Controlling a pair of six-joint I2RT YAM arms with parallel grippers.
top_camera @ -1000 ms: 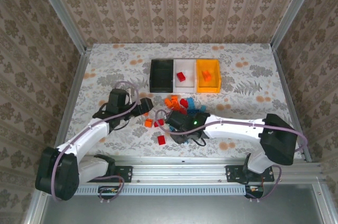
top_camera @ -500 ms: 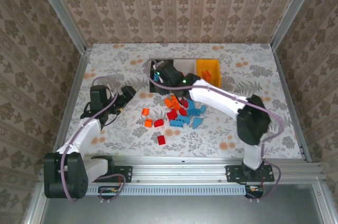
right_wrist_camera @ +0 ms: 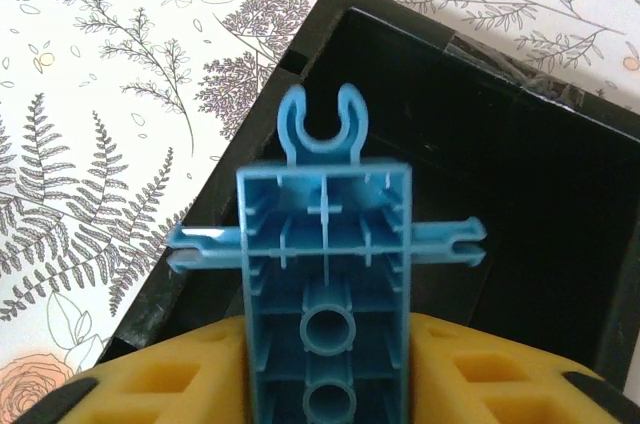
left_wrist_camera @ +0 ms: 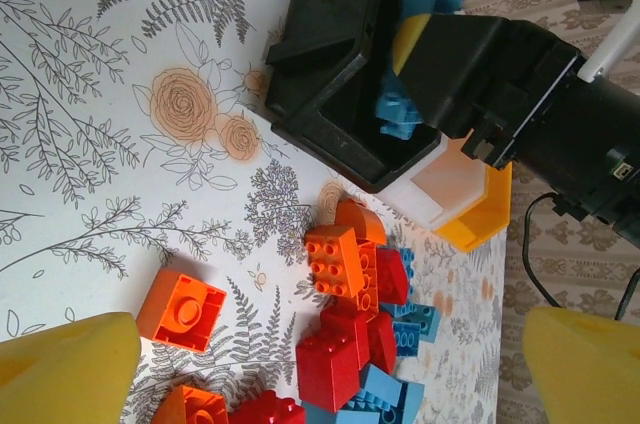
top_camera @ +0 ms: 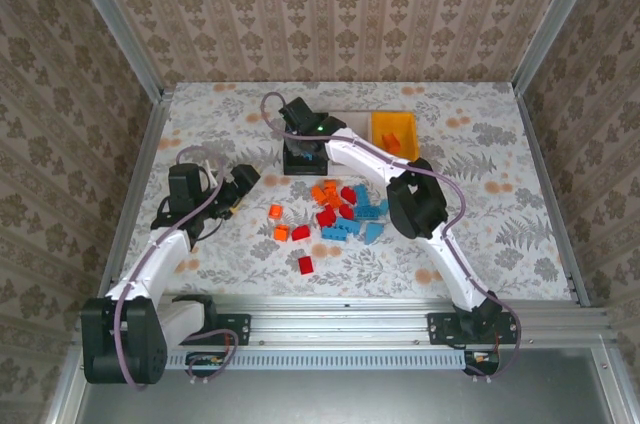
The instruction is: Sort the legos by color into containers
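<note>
1. A blue brick hangs over the black bin, toward the far edge of the worktop.
2. The right gripper has its jaws opening around it.
3. Loose bricks lie mid-worktop, near that bin.
4. The left gripper hovers toward the left edge, jaws released.

Table rose-and-fern print; black bin; light-blue brick; red, orange, blue legos.
</note>
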